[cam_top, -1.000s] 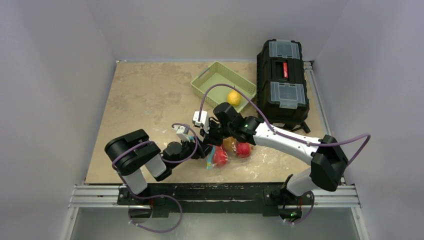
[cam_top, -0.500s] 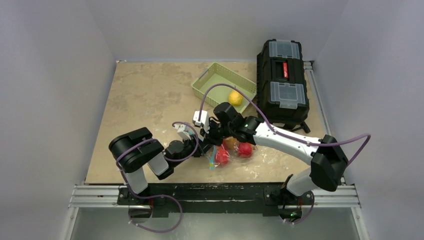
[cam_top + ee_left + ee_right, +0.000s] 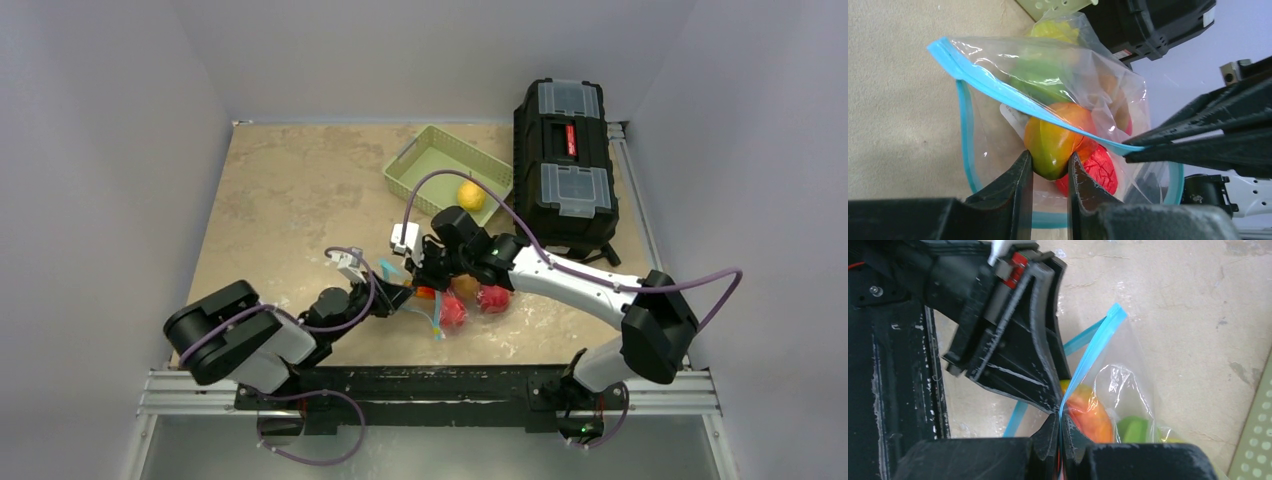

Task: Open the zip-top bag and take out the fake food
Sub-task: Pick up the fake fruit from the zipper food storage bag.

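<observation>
On the table [image 3: 280, 200], front and centre, the clear crinkly bag [image 3: 1088, 75] lies with its teal zip mouth pulled wide open, and glossy red, green and yellow food [image 3: 1098, 170] is packed inside! The right fingers [image 3: 1045, 442] are clamped on the upper zip strip. The left fingers [image 3: 1010, 200], spread wide a second ago, now pinch an orange-green fruit [image 3: 1053, 145] at the mouth, and the left arm has swung back leftward.

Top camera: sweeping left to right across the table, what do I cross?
left claw → zip-top bag holding the fake food → black toolbox
</observation>
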Available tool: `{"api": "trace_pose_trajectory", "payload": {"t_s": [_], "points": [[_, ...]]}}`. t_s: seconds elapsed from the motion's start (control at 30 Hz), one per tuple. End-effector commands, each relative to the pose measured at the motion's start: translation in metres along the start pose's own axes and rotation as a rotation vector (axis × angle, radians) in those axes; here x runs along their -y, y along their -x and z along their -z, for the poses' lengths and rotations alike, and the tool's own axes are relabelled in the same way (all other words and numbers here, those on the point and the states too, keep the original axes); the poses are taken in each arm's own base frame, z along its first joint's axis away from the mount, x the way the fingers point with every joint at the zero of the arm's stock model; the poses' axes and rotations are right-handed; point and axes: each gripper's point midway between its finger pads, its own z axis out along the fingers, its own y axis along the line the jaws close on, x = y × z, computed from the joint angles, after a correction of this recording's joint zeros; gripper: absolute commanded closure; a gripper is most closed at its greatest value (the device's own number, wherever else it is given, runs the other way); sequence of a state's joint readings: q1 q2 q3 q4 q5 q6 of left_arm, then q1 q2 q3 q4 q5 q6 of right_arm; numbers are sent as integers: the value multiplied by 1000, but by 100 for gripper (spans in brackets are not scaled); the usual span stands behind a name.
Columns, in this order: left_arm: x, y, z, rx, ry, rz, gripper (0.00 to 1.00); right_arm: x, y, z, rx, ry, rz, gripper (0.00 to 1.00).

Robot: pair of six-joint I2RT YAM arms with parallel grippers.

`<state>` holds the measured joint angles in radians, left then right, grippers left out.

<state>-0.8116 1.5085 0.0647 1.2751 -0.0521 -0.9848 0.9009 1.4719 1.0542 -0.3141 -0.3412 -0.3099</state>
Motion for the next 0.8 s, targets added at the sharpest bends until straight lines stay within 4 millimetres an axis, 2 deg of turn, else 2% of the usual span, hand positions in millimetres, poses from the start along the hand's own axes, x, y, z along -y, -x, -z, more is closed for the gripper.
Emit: {"api": "trace_pose_trajectory", "payload": {"t_s": [0.0,0.03,0.3,0.6,0.77], "points": [[2,3,12,-12,11,-3,100,18,15,15,57,-87,47,100],[8,8,15,-1,2,-11,100,20,15,16,58,-95,50,100],[12,28,39,-10,111,-96,100,26,17,26,88,-99,44,100],[6,30,62,-52,182,-146,100,26,19,30,107,-77,29,100],[18,42,76,-58,176,-209,100,28,16,29,102,-78,27,100]]}}
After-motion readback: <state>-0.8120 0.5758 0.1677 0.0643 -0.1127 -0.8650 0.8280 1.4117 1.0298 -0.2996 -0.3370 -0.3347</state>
